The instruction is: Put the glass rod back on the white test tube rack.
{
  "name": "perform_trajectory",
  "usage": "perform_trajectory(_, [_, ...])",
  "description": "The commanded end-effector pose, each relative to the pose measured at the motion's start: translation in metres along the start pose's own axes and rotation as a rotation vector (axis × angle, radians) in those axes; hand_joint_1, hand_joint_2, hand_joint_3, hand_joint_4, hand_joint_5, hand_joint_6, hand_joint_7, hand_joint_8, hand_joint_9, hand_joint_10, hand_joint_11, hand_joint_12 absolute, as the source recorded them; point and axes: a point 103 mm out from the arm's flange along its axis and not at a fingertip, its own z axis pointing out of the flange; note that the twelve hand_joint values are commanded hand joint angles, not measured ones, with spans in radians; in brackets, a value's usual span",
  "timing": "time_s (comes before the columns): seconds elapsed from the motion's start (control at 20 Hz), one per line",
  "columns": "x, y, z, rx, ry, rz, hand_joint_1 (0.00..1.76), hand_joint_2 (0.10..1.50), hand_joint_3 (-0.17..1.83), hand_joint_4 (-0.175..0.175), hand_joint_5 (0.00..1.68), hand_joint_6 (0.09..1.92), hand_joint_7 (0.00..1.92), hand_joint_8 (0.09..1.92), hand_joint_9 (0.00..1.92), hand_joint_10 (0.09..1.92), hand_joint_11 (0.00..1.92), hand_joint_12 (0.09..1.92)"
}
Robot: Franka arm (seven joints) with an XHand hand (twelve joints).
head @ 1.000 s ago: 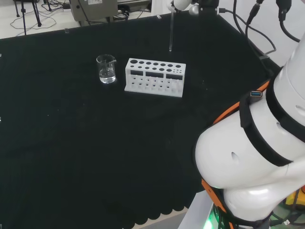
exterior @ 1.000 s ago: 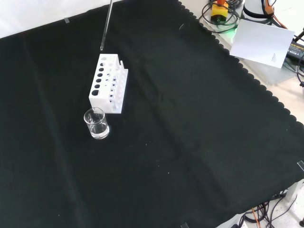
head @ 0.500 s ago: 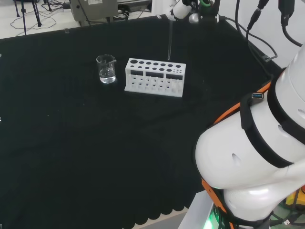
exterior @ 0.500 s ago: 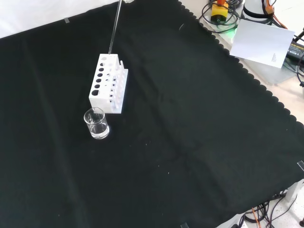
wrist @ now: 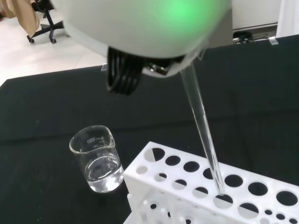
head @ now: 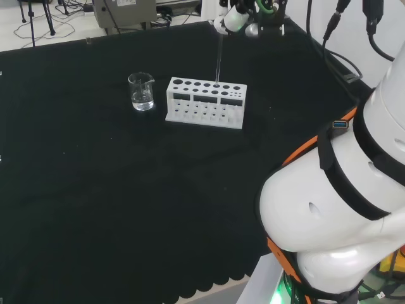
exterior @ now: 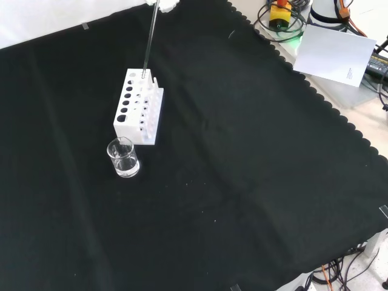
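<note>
Rod (wrist: 202,122) pinched in my hand (head: 233,18), tip right at a hole along the rack's (head: 205,102) front row; next, straight down.

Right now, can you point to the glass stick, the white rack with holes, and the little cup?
rod (wrist: 202,126), wrist view, middle of its shaft
rack (head: 205,99), head view, its front wall
beaker (exterior: 123,158), front view, its clear side wall
</note>
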Motion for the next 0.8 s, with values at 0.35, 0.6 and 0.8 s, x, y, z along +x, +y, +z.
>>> perform_trajectory(0.35, [-0.0102, -0.0021, 0.0049, 0.011, -0.007, 0.009, 1.22, 0.42, 1.03, -0.175, 1.38, 0.67, 1.64, 0.97, 1.91, 0.66, 1.54, 1.06])
perform_trajectory(0.6, [-0.0138, -0.0031, 0.0088, 0.018, -0.007, 0.013, 1.22, 0.42, 1.03, -0.175, 1.38, 0.67, 1.64, 0.97, 1.91, 0.66, 1.54, 1.06])
perform_trajectory(0.8, [-0.0156, -0.0040, 0.0131, 0.026, -0.006, 0.016, 1.22, 0.42, 1.03, -0.175, 1.38, 0.67, 1.64, 0.97, 1.91, 0.66, 1.54, 1.06])
